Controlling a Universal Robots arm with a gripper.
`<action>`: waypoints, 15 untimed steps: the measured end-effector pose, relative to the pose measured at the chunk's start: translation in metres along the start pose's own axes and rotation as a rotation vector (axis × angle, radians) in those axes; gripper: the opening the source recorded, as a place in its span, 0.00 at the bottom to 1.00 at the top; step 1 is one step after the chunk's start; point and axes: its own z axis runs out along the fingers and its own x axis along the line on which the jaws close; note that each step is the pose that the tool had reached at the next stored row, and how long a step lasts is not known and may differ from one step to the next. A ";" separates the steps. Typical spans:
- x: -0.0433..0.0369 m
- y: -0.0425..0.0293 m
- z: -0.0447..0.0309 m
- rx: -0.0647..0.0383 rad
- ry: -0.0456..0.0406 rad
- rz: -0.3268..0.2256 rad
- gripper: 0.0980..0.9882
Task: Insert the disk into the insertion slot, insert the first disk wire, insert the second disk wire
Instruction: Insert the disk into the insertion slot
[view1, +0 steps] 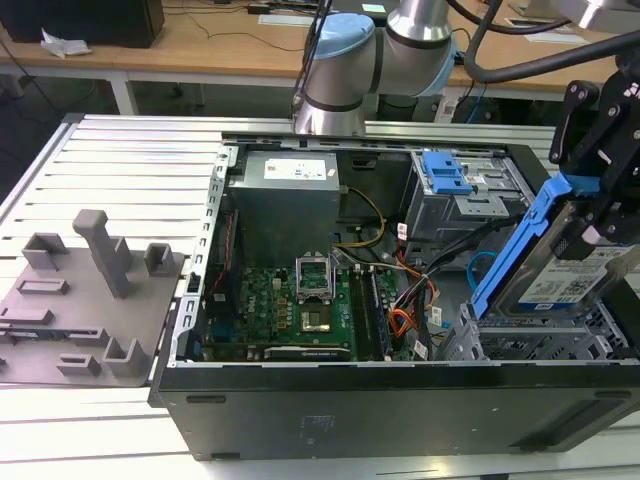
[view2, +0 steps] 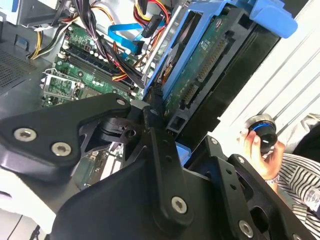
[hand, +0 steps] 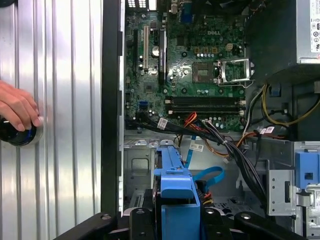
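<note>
My gripper (view1: 592, 228) is shut on the disk (view1: 560, 275), a drive in a blue carrier (hand: 174, 172). I hold it tilted above the insertion slot (view1: 530, 345), the silver perforated cage at the case's front corner on the exterior view's right. In the second wrist view the disk's green underside (view2: 200, 55) shows beyond my black finger links. The second disk wire (hand: 210, 175), a light blue flat cable, loops loose inside the case beside the disk (view1: 481, 268). The first disk wire (view2: 155, 7), a thin red and dark bundle, hangs near it, unplugged.
A grey cage with a blue latch (view1: 447, 175) stands behind the slot. The motherboard (view1: 300, 305) and loose black, orange and yellow wires fill the case floor. A person's hand (hand: 17, 107) rests on a black knob outside the case wall. Grey fixtures (view1: 100, 260) sit on the exterior view's left.
</note>
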 end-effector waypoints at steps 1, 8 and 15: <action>0.0000 -0.0001 0.0006 0.000 -0.0001 0.001 0.30; -0.0001 -0.0021 0.0166 0.000 -0.0001 0.001 0.30; -0.0001 -0.0027 0.0304 0.000 0.0000 0.001 0.30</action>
